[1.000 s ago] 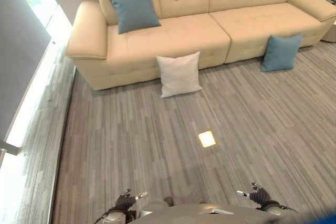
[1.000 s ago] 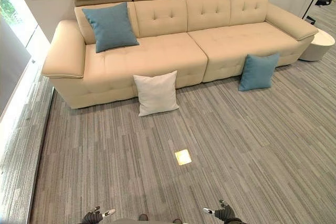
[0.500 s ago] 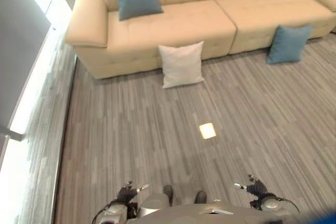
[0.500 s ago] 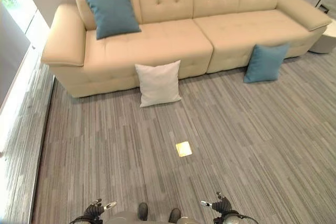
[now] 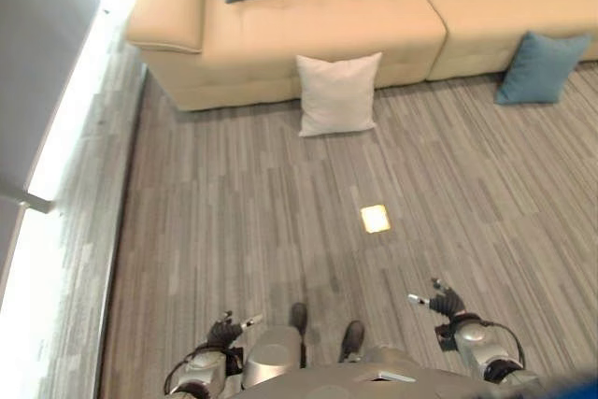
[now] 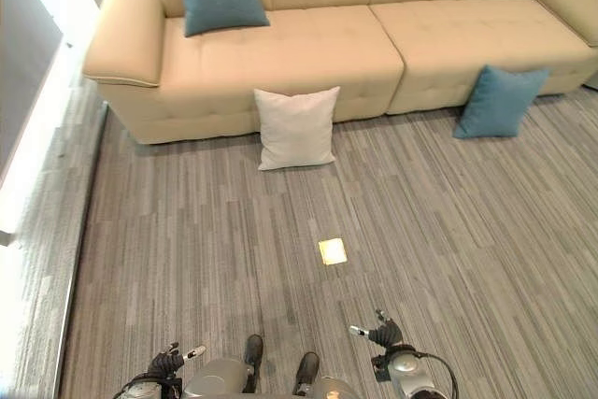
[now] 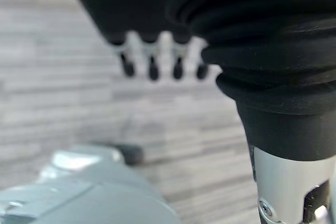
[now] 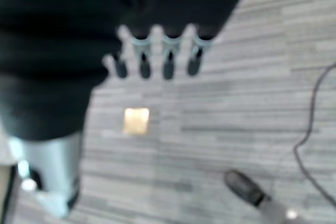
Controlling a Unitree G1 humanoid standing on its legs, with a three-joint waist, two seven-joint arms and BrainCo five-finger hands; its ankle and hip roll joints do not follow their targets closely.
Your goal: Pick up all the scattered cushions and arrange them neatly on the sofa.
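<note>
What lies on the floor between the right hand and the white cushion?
Bare floor apart from a small brass floor plate, seen from both eye views, between the right hand and the white cushion.

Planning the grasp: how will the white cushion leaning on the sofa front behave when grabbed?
The white cushion looks plump and soft, so it will probably squash and sag in a pinch. Likely light for its bulk. It leans on the sofa front, so a push may tip it flat.

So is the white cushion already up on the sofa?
No, the white cushion stands on the floor, leaning against the front of the sofa.
</note>
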